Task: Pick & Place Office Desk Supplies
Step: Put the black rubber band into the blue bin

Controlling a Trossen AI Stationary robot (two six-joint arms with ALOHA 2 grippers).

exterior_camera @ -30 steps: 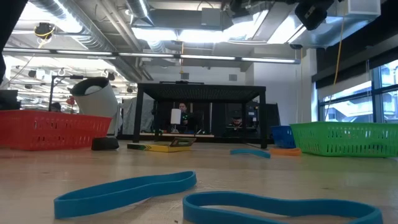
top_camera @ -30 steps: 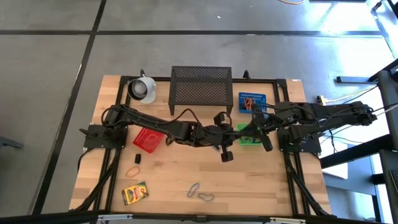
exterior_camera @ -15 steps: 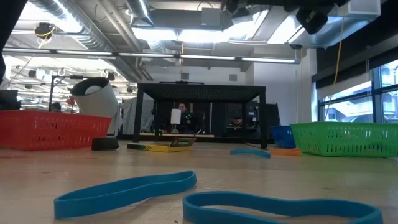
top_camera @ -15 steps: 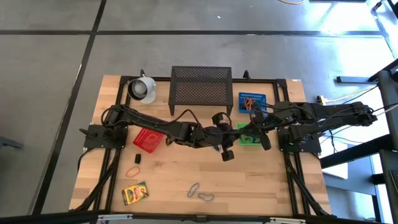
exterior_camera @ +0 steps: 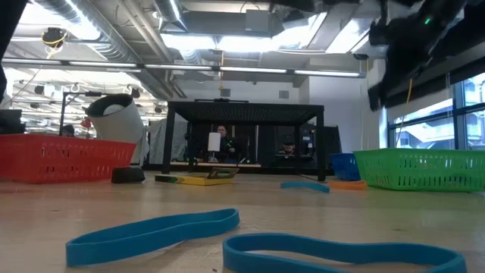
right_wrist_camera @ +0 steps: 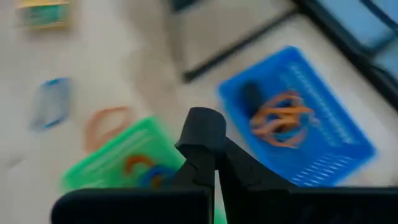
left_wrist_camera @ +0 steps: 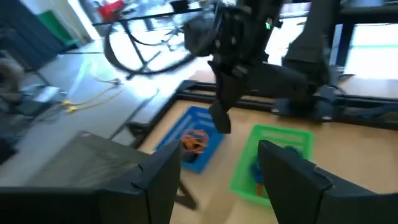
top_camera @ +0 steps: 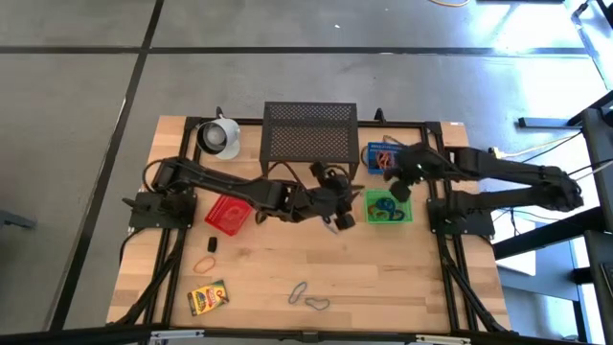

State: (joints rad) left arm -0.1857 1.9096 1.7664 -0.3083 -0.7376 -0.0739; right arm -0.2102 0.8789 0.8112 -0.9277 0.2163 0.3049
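My left gripper hovers open just left of the green basket and holds nothing; its two fingers frame the baskets in the left wrist view. My right gripper is shut and empty above the green basket's far edge, near the blue basket. Blue loops lie in the green basket, and orange loops in the blue one. On the table's near left lie a black block, an orange loop, a yellow-green box and two loops.
A red basket sits under the left arm. A black mesh shelf and a white mug stand at the far edge. Two blue loops lie close to the low camera. People sit in the room beyond the table.
My left gripper has drawn back a little toward the table's far left and tipped up toward level. My right gripper has swung toward the far edge, from over the green basket's right side to its far rim, tipping downward. The green basket's inside now shows.
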